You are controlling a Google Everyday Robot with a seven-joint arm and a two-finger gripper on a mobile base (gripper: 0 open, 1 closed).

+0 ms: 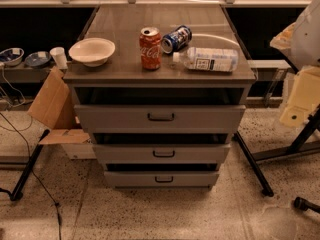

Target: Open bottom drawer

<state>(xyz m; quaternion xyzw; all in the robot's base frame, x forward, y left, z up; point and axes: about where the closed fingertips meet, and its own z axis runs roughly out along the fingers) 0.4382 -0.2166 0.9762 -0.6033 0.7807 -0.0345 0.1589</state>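
My gripper (299,101) hangs at the right edge, clear of the cabinet (160,79). Open or closed? Open. The bottom drawer (125,179) sits low and left of it, and its handle (164,179) runs left-right, facing near.

The white rounded arm (307,26) hangs right of the grey metal bench (115,24); its cream claw (299,100) sits lower, apart from it.

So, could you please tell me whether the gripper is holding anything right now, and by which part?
Nothing that can be seen: the gripper sits at the right edge, well apart from the bottom drawer, which is untouched.
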